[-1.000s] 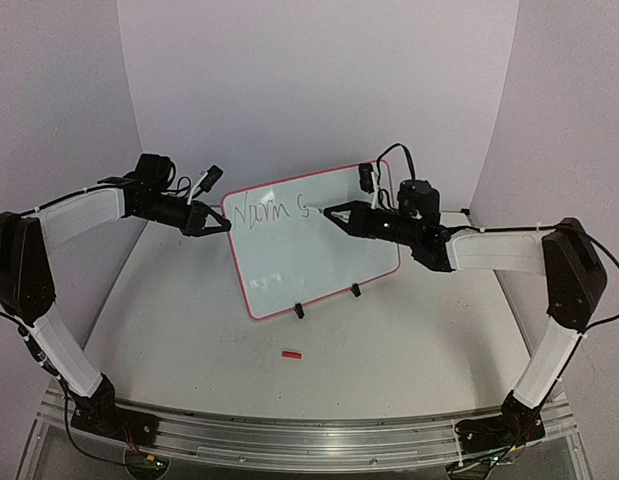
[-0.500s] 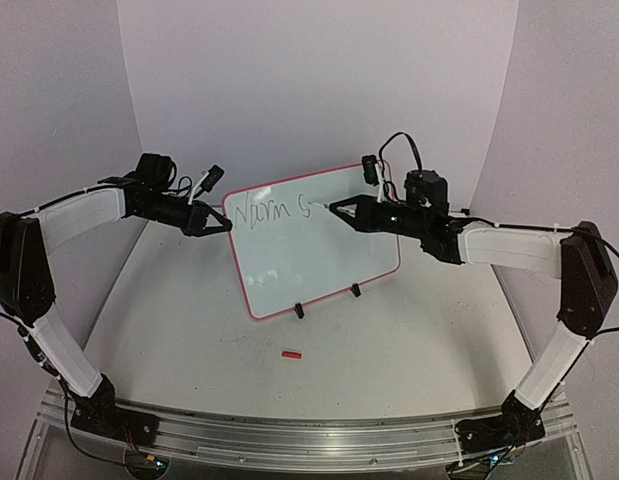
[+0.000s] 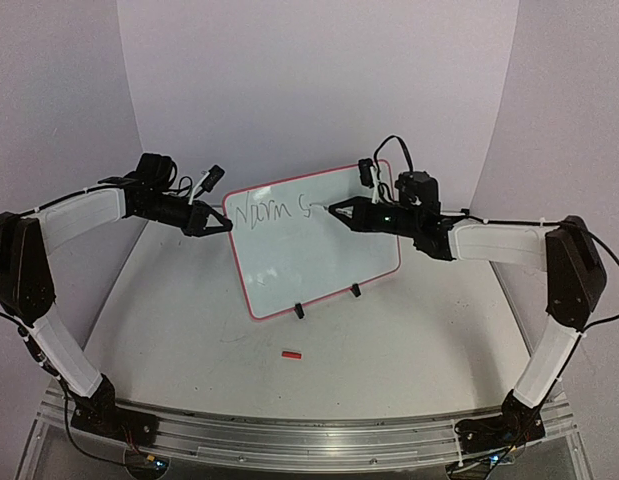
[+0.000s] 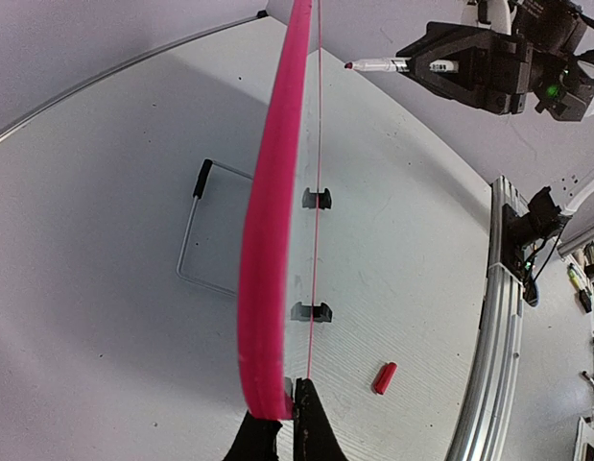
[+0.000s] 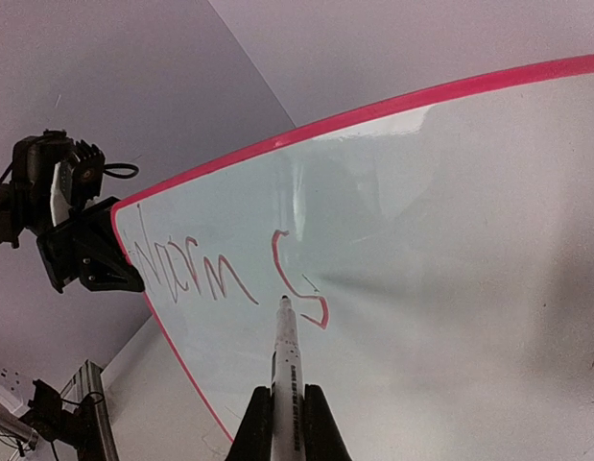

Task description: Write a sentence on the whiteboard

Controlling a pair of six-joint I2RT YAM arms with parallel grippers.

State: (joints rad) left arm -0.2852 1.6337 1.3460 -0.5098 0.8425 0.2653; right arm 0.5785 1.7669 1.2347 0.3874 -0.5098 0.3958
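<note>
The whiteboard [image 3: 319, 255] with its pink-red rim stands tilted on two black clip feet [image 3: 300, 311] at the table's middle. The sentence [image 3: 274, 211] reads "Norm S" in thin marker along the top left. My left gripper [image 3: 225, 226] is shut on the board's left rim; the left wrist view shows the board edge-on [image 4: 268, 240] in that gripper [image 4: 293, 413]. My right gripper [image 3: 336, 211] is shut on a white marker [image 5: 287, 360]. Its tip sits just left of the "S" [image 5: 301, 283], a small gap off the surface in the left wrist view [image 4: 373, 65].
A small red marker cap [image 3: 292, 354] lies on the table in front of the board, also in the left wrist view [image 4: 384, 377]. A wire stand [image 4: 196, 230] sits behind the board. A metal rail [image 3: 309, 440] runs along the near edge.
My right arm lifted and shifted a little, the marker tip staying near the "S". The left gripper and the board have not moved. The writing looks the same.
</note>
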